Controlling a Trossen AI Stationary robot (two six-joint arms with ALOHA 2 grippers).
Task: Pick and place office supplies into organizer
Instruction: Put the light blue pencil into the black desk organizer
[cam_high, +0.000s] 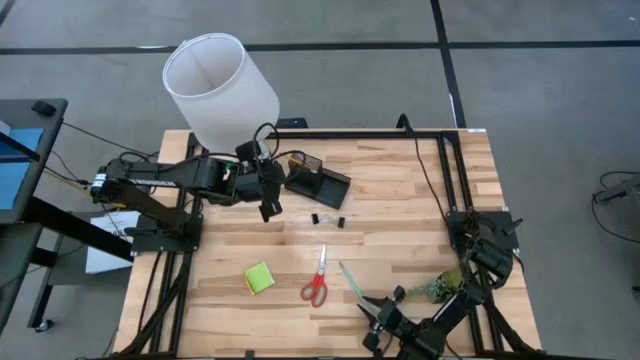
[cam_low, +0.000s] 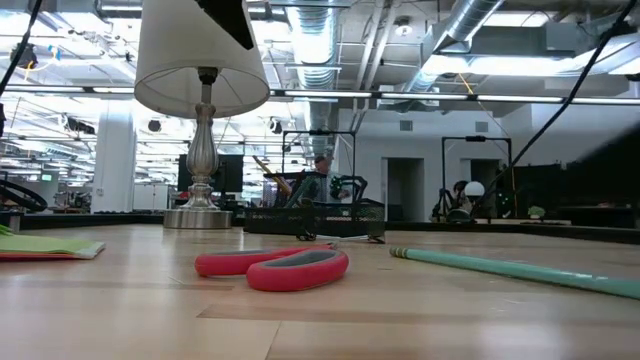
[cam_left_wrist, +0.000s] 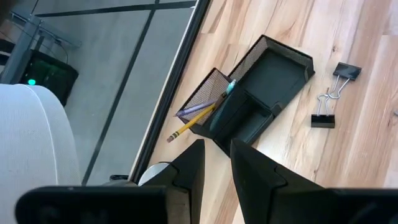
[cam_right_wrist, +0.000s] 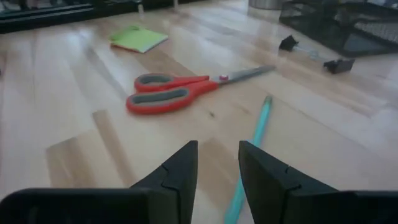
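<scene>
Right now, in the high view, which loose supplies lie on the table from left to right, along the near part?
Sticky-note pad → red-handled scissors → teal pencil. Farther back, the binder clips lie near the black organizer.

The black mesh organizer (cam_high: 318, 183) sits near the desk's far edge, its tall cup section joined to a low flat tray. A yellow pencil (cam_left_wrist: 189, 122), a purple pen (cam_left_wrist: 198, 109) and a teal one (cam_left_wrist: 231, 86) lean out of the cup. Two black binder clips (cam_high: 327, 219) lie just in front of it on the desk. Towards the near edge, the red-handled scissors (cam_high: 318, 277) lie flat and closed, blades pointing at the far edge. A lime-green sticky-note pad (cam_high: 259, 278) lies beside them, and a teal pencil (cam_high: 353, 282) lies slantwise on their other side.
</scene>
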